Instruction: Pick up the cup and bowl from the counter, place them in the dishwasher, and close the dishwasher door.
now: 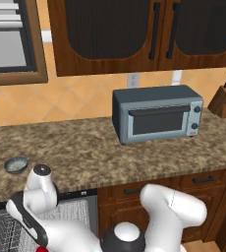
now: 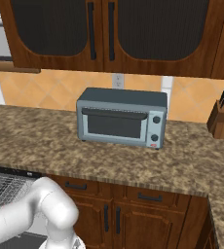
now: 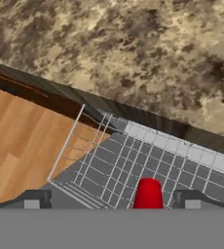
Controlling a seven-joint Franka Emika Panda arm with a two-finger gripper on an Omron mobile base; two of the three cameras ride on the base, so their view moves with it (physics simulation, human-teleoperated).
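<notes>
Your small grey bowl (image 1: 15, 165) sits upright on the brown speckled counter (image 1: 110, 152), at its left end near the front edge, just above the open dishwasher (image 1: 70, 209). You can see the white wire rack (image 3: 148, 163) pulled out below the counter's thick edge. The red cup (image 3: 148, 193) stands over that rack, low in the hand view, between the two finger tips. The dishwasher door shows as a flat grey panel under the rack.

White glossy rounded arm (image 1: 169, 211), dark joint rings, possibly grey cap at elbow.
</notes>
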